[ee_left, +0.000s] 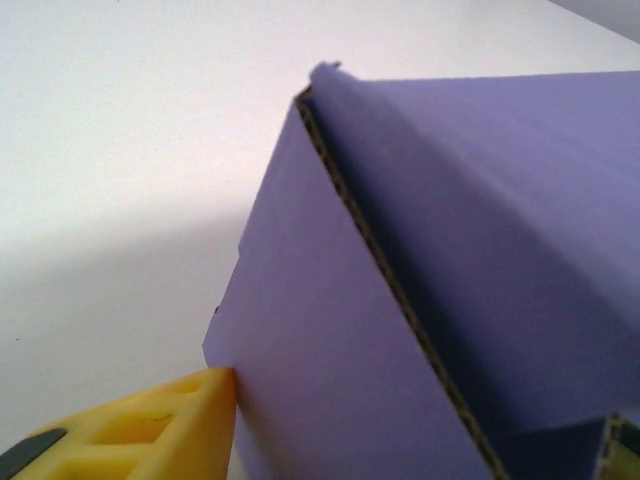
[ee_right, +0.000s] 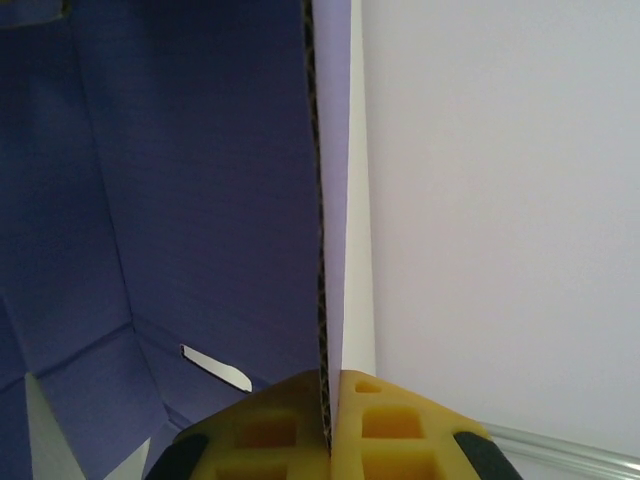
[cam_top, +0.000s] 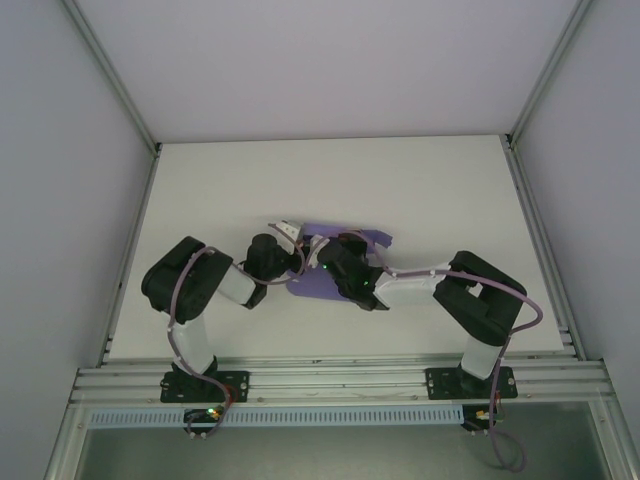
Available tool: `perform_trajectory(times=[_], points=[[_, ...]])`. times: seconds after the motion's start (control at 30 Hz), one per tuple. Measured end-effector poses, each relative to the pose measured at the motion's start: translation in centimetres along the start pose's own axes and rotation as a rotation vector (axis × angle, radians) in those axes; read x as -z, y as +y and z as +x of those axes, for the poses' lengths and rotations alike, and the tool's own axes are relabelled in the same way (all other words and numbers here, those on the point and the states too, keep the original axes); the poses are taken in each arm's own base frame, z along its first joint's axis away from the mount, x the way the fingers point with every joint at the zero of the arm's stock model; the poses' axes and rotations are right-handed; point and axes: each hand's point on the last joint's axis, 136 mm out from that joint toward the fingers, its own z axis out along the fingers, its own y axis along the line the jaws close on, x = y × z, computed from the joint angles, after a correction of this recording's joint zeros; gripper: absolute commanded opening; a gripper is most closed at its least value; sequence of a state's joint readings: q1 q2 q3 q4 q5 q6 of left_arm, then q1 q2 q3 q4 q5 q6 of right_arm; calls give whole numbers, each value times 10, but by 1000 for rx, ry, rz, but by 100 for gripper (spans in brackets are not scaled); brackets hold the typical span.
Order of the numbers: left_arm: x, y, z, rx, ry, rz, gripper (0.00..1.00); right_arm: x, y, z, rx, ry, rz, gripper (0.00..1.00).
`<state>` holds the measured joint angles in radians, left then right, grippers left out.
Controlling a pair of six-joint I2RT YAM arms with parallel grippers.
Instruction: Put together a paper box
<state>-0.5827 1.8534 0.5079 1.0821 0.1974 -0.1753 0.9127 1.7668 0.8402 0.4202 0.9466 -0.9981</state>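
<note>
White bench [cam_top: 420,180]; right gripper [ee_right: 330,385] jaws clamp the paper box [ee_left: 480,200] wall; left gripper [cam_top: 292,238] straddles its nine o'clock corner, grip unclear.

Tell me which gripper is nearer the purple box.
Right. The right gripper is clamped on a wall of the paper box. The left gripper straddles its left end, jaws apart.

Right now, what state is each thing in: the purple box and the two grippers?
paper box: partly folded, walls raised, not closed.
right gripper: shut on the edge of an upright wall of the box.
left gripper: jaws either side of a folded wall, touching it on one side; whether it grips, cannot tell.
</note>
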Motion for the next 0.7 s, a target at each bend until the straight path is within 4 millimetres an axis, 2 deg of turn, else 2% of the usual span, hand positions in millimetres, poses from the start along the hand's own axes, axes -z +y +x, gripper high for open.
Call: perform_trajectory(times=[0.27, 0.33, 0.4, 0.5, 0.63, 0.7], points=[[0, 7, -6, -12, -30, -64, 26, 0, 0, -2, -29, 17, -33, 0], [0, 6, -7, -15, -35, -78, 22, 0, -1, -2, -29, 21, -46, 4], [1, 9, -10, -20, -44, -113, 13, 0, -3, -1, -33, 26, -57, 14], [4, 15, -17, -28, -63, -166, 2, 2, 0, -4, -45, 4, -100, 19], [6, 20, -14, -53, -33, -208, 0, 8, -3, -10, -102, -42, -172, 42], [7, 18, -20, -55, -40, -210, 0, 14, -6, -9, -146, -61, -218, 47]])
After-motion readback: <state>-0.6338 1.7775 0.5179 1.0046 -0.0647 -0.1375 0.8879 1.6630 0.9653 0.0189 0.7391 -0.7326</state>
